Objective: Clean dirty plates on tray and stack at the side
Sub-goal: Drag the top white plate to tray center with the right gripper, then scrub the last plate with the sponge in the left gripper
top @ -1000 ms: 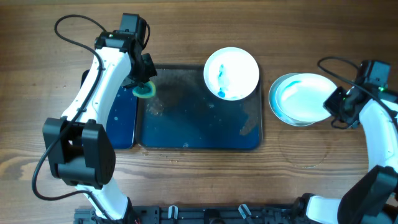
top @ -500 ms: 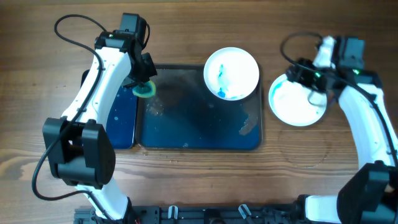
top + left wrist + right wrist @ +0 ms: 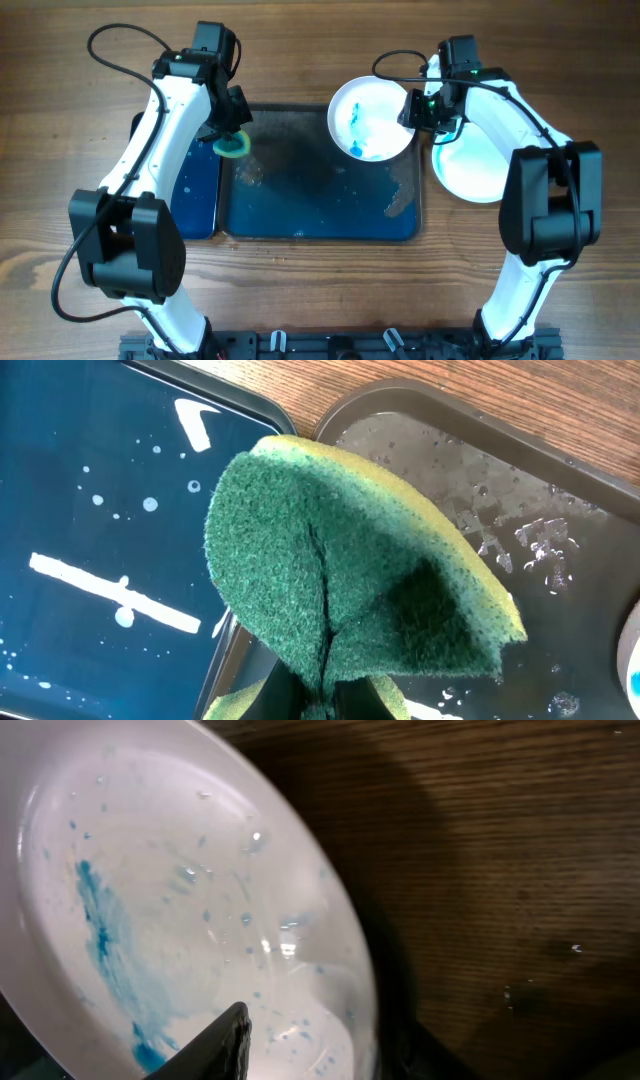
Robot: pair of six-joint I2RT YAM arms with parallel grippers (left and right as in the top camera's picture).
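Left gripper [image 3: 232,138], jaws clamped on the sponge [image 3: 340,580], hovers over the tray [image 3: 300,205]; right gripper [image 3: 420,108] meets the smeared plate [image 3: 372,118] in the tray's corner, jaws' state unclear. Pin that rim firmly before you scrub.

A small tray [image 3: 193,190] lies long and narrow, its wet dark-blue floor flecked with white drops and pale streaks. A sponge [image 3: 233,146] hangs over the small tray's right rim, near its far right corner; whether it touches the rim cannot be told. The sponge is folded, green scouring face outward, yellow foam at its edge. A faint ring mark [image 3: 492,243] lies far to the right of the small tray. A black rail [image 3: 330,346] runs well in front of it.
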